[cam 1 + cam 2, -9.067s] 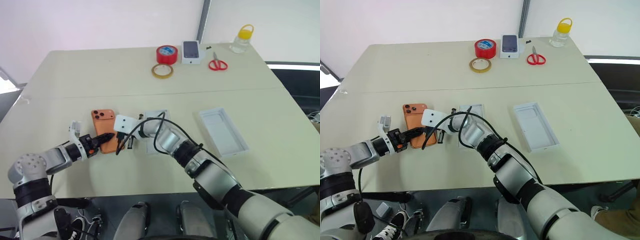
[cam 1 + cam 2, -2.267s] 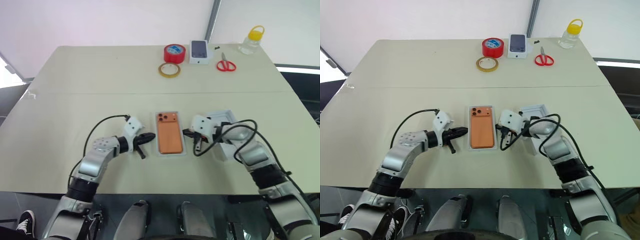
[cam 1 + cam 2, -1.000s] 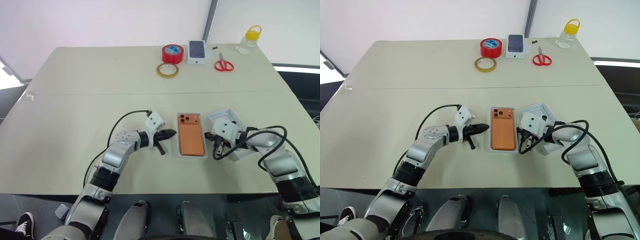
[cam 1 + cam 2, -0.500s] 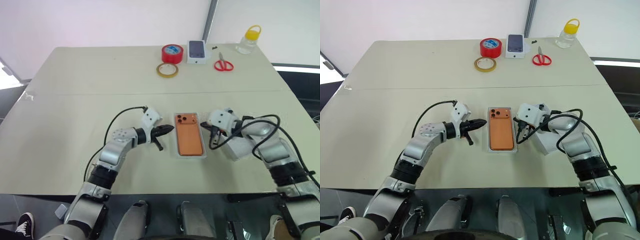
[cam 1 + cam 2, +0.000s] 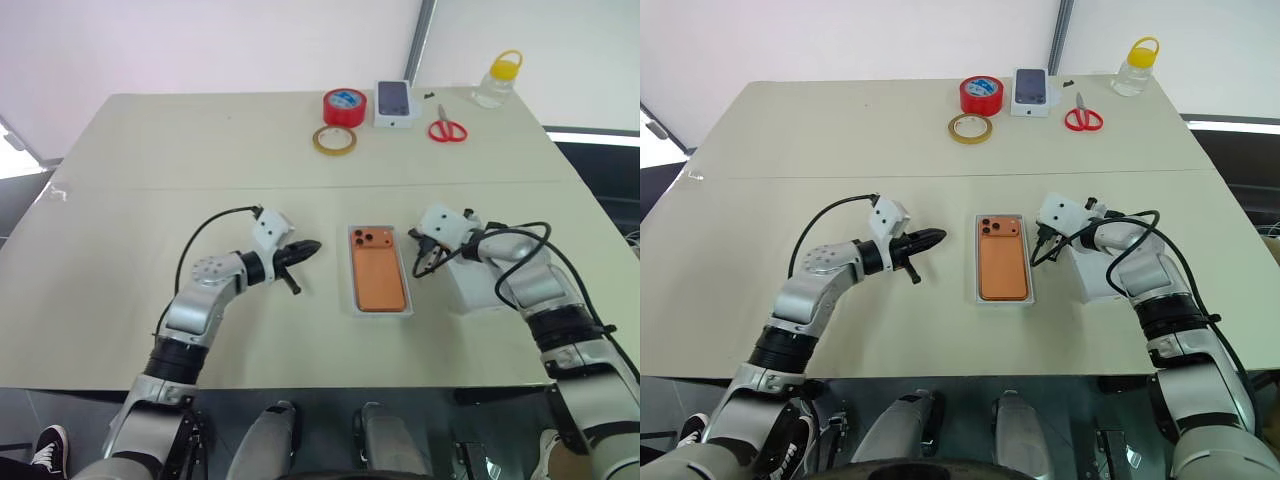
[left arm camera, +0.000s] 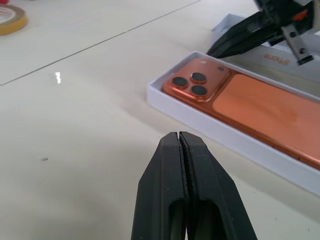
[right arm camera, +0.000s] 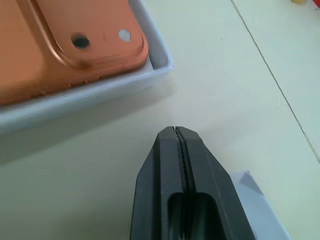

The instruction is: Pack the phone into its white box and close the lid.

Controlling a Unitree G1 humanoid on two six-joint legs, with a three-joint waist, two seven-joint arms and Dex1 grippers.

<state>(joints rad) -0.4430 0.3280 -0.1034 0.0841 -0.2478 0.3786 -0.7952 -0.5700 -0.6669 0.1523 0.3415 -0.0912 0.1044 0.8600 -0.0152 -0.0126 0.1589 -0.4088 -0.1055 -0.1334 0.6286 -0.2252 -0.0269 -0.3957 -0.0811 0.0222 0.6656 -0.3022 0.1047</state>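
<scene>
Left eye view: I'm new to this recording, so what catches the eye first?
The orange phone lying camera-side up in the white box, mid-table. Both shut grippers flank it: left gripper and right gripper. The lid lies just right of the box.

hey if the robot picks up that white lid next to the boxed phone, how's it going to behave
The lid is a shallow cardboard cover lying flat on the table beside the white box, so it is probably light and fairly stiff. Its thin walls may flex under a pinch. Being flat, it should slide rather than roll or tip.
</scene>
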